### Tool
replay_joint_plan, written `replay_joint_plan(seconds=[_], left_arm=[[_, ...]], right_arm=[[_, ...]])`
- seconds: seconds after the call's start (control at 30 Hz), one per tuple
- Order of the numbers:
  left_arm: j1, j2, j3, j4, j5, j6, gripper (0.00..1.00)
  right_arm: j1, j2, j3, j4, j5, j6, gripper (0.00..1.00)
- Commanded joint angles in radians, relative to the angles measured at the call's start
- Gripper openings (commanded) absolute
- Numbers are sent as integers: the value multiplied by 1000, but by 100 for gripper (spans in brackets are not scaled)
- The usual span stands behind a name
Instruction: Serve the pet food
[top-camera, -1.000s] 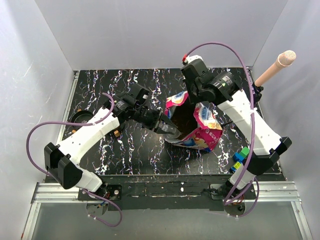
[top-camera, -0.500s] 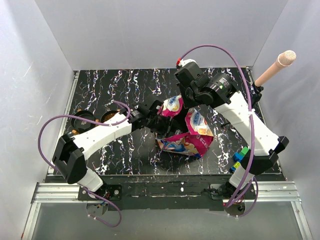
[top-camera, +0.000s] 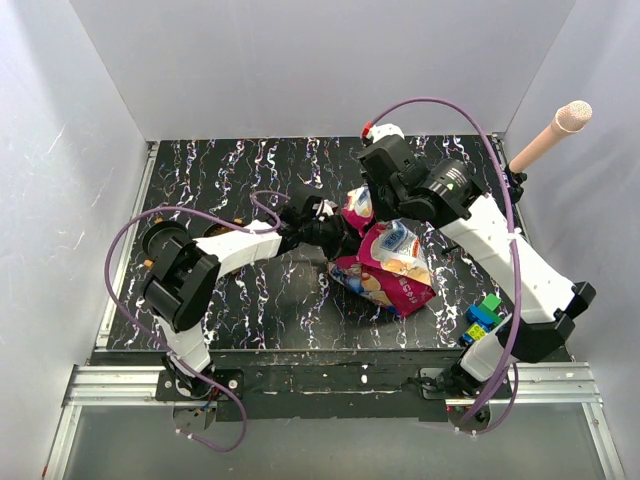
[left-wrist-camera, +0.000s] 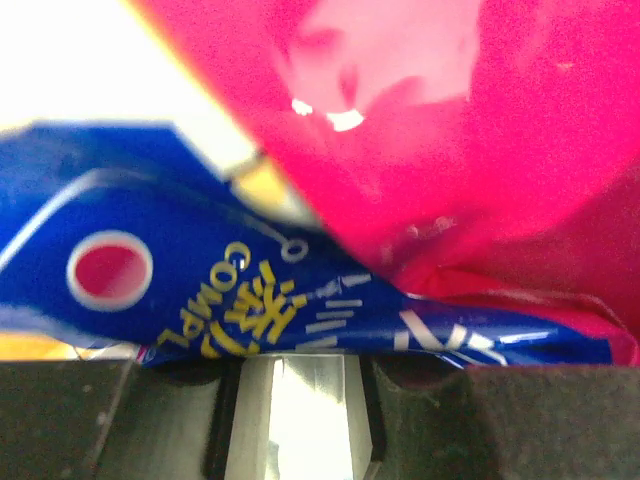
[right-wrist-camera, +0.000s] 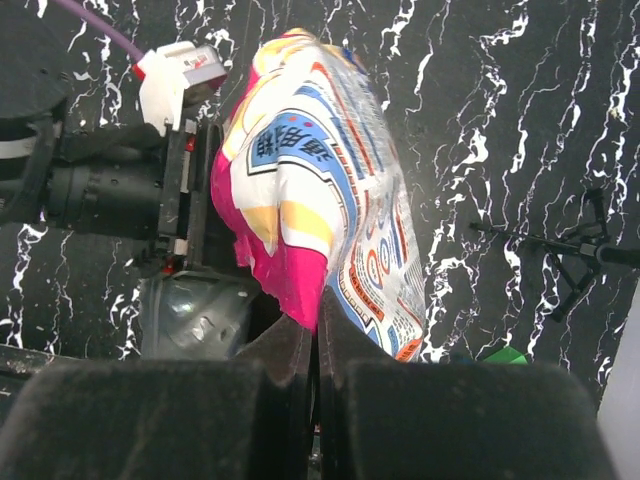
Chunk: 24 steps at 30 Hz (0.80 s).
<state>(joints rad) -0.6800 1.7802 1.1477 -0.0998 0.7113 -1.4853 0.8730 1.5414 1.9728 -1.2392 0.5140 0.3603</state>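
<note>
The glossy magenta-and-blue bag (top-camera: 392, 268) lies mid-table, crumpled, its top edge lifted. My right gripper (top-camera: 366, 207) is shut on that magenta edge, and in the right wrist view the bag (right-wrist-camera: 320, 170) hangs down from the right gripper (right-wrist-camera: 315, 325). My left gripper (top-camera: 335, 235) is pressed against the bag's left side and is shut on the pale handle (left-wrist-camera: 295, 415) of a translucent scoop (right-wrist-camera: 195, 315). The bag's blue and magenta film (left-wrist-camera: 330, 250) fills the left wrist view. The pet food is hidden; no kibble shows.
Green, blue and yellow toy blocks (top-camera: 481, 315) sit at the right front of the black marbled table (top-camera: 250, 160). A pink foam-tipped stick (top-camera: 550, 135) leans at the back right. A dark bowl (top-camera: 158, 238) lies far left, behind my left arm. White walls enclose three sides.
The left arm swung right and pushed the scoop against the bag. The bag's mouth, open and dark a second ago, is folded over, and the right gripper shifted with its edge.
</note>
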Motion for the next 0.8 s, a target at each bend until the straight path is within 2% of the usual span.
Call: replay_joint_plan(seconds=[0.0,0.03,0.17,0.33,0.77], left_arm=[[31,16,-63,79,-45,354,0],[31,-17,-84,139,-15,330,0],[33,-122,-111,115,17,355,0],[31,-254,-221,293,63,246,0],[37,-511,-315,290,57,204,0]], right_arm=[[-3,-167,26,256,141,-38,1],[-5,-165,24,256,152,-50,1],[-40,-164,17,288,155,-83,1],[-77,-161,11,313,143,-107,1],[-127,-179,-14,350,139,-142,1]])
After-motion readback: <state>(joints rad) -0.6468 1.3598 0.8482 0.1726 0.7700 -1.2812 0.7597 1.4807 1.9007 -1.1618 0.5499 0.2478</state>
